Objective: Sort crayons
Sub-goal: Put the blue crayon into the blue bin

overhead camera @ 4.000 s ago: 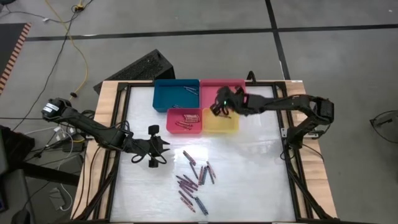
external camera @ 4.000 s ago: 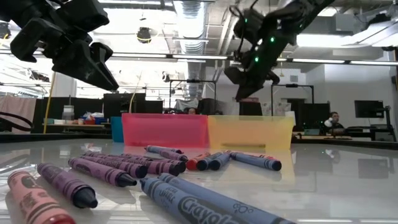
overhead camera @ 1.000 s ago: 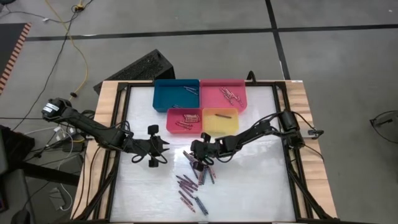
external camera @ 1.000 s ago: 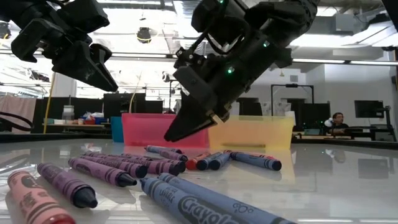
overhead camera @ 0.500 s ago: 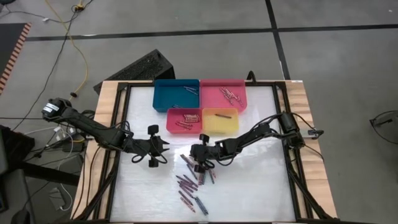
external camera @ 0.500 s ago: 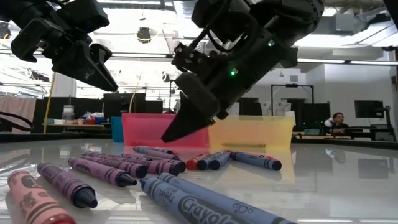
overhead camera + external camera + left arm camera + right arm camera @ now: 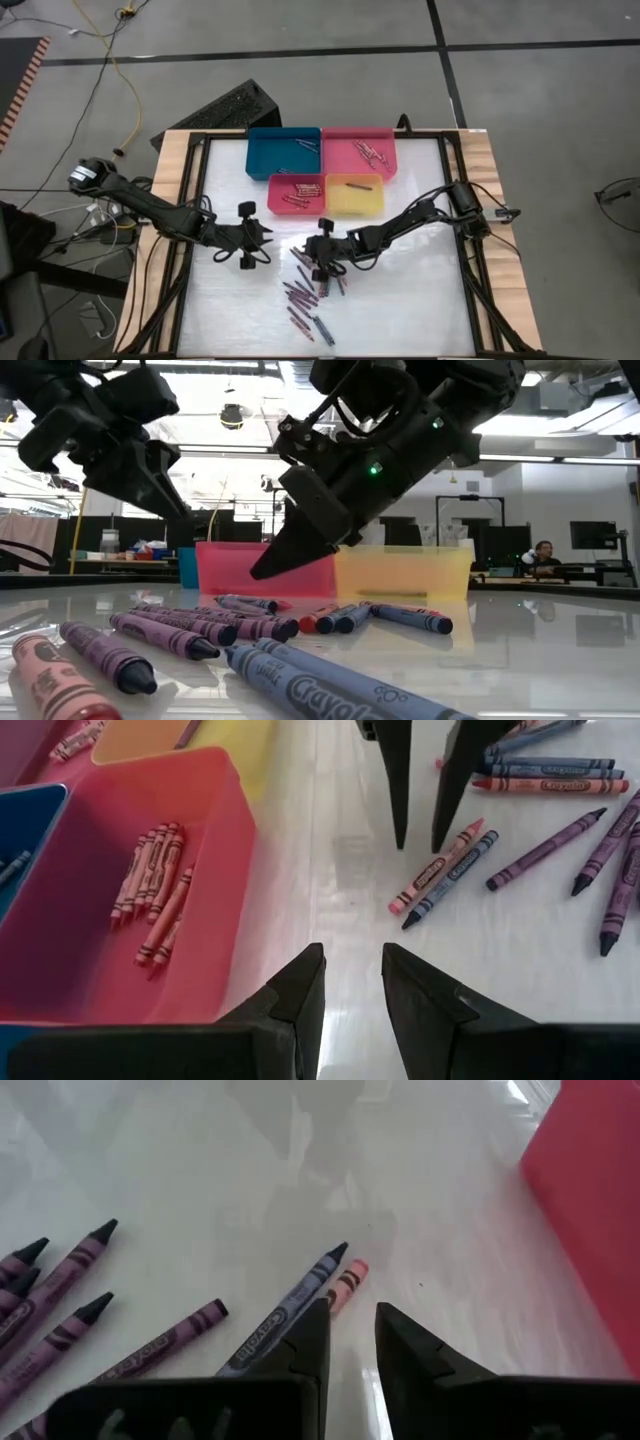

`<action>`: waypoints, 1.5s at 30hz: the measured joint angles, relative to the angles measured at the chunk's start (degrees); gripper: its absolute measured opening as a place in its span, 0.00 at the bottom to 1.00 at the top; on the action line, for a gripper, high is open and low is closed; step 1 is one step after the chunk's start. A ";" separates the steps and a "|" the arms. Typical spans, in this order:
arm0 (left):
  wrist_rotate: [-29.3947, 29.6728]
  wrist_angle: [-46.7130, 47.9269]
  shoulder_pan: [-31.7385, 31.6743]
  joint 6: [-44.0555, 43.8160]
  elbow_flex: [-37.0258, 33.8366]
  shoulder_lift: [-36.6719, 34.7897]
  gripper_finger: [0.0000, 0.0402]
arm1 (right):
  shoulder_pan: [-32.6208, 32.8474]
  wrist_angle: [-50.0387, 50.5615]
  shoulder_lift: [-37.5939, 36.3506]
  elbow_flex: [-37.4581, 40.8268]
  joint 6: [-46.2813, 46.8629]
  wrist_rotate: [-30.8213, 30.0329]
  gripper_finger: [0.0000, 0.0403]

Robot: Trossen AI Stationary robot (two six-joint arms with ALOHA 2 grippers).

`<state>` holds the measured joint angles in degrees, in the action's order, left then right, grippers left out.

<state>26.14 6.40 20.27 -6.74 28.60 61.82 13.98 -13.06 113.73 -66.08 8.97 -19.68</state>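
Worktop (image 7: 420,300), white and glossy inside a wooden frame, carries everything you are working with. Both dark arms reach in over it: your left arm from the left edge, your right arm from the right edge, meeting near the middle.

Four trays sit against the far edge. The blue tray (image 7: 262,162) and the big pink tray (image 7: 340,160) stand side by side; just in front of them are the smaller red tray (image 7: 274,203) and the yellow tray (image 7: 368,203). Each holds a few sorted crayons, the yellow one a single stick.

Your right gripper (image 7: 322,262) points down at the far end of the loose pile, its fingers (image 7: 310,1342) a narrow gap apart and holding nothing. In its wrist view a blue crayon (image 7: 290,1310) and a pink crayon (image 7: 346,1284) lie side by side just ahead of the tips. Your left gripper (image 7: 262,241) hangs above bare worktop, left of the pile and in front of the red tray, fingers (image 7: 298,995) slightly parted and empty.

The unsorted crayons (image 7: 310,295) lie scattered between the middle of the worktop and its near edge, mostly purple with some blue and pink. In the low view they rest flat in the foreground, the nearest a pink one (image 7: 50,678) and a long blue one (image 7: 330,688).
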 joint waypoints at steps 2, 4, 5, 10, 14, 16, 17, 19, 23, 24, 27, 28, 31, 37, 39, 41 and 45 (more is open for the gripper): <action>-0.01 -0.11 0.00 -0.27 0.00 1.08 0.23 | -0.04 0.37 0.00 0.00 0.00 0.00 0.20; -0.01 -0.26 0.00 -0.70 0.00 2.20 0.23 | -0.04 0.32 0.00 0.02 0.00 0.00 0.20; -0.03 -0.38 0.00 -0.96 0.00 2.71 0.23 | 0.00 0.22 0.00 0.02 0.00 0.00 0.20; -0.27 -1.87 0.02 -1.08 0.00 4.84 0.23 | 0.38 0.14 0.00 0.02 0.02 0.00 0.20; -1.45 -3.86 0.00 -0.15 0.00 4.97 0.23 | 0.63 -0.26 0.00 0.02 -0.28 0.13 0.20; -2.06 -4.63 0.00 0.63 0.00 4.97 0.23 | 0.67 -0.91 0.00 0.02 -0.33 0.25 0.20; -2.42 -4.82 0.00 0.74 0.00 4.97 0.23 | 0.68 -1.07 0.00 0.02 -0.38 0.57 0.20; -2.87 -4.86 0.02 0.85 0.00 4.97 0.23 | 0.66 -1.32 0.00 0.02 -0.44 1.56 0.20; -2.92 -4.86 0.00 0.83 0.00 4.97 0.23 | 0.77 -2.12 0.08 0.02 -0.44 1.75 0.20; -2.92 -4.84 0.00 0.79 0.00 4.97 0.23 | 0.87 -3.25 0.72 -0.01 -0.44 1.75 0.20; -2.92 -4.79 0.00 0.37 0.00 4.95 0.23 | 1.23 -6.26 2.69 -0.06 -0.85 2.36 0.20; -2.93 -4.76 0.02 0.14 0.00 4.95 0.23 | 1.38 -7.30 3.78 -0.30 -0.53 2.82 0.20; -3.30 -4.52 0.01 -0.03 0.00 4.95 0.23 | 1.41 -7.46 5.64 -1.63 0.75 3.26 0.20; -3.46 -4.29 0.04 -0.09 0.00 4.95 0.23 | 1.27 -7.35 6.10 -2.23 1.09 3.23 0.20; -3.83 -4.29 0.04 -0.12 0.00 4.95 0.23 | 1.25 -7.26 6.10 -2.23 1.09 3.23 0.20; -4.14 -4.25 0.04 -0.18 0.00 4.95 0.23 | 1.25 -6.99 6.10 -2.23 1.39 3.20 0.20; -4.27 -4.27 0.04 -0.18 0.00 4.95 0.23 | 0.78 -3.96 5.99 -2.33 4.02 3.07 0.20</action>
<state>21.87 2.13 20.32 -6.92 28.60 66.76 14.76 -17.02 119.73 -68.42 12.99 -16.61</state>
